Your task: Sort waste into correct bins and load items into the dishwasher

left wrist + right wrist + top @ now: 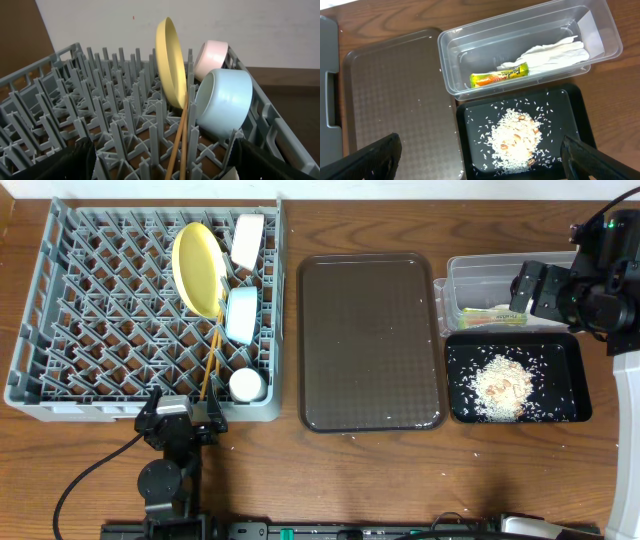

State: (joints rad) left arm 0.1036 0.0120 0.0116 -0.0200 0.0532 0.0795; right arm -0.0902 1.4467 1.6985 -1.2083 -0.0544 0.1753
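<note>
Yellow plate [197, 268] stands on edge in the grey dish rack [30, 310] at nine o'clock in the overhead view, alongside the white bowl [247, 240], light blue bowl [241, 313], white cup [246, 384] and chopsticks [212, 360]. The left gripper [182, 420] hangs wide open at the rack's six o'clock edge.

Left wrist: the plate is upright between the pegs. It looks stiff, smooth and probably slippery, best pinched at its twelve o'clock rim.

Right wrist: the right gripper [480, 145], spread wide, hovers over the clear tub [451, 75], which holds the wrapper [499, 76] and napkin [555, 52]. Rice scraps [515, 132] lie in the black tray [470, 125] at six o'clock.
</note>
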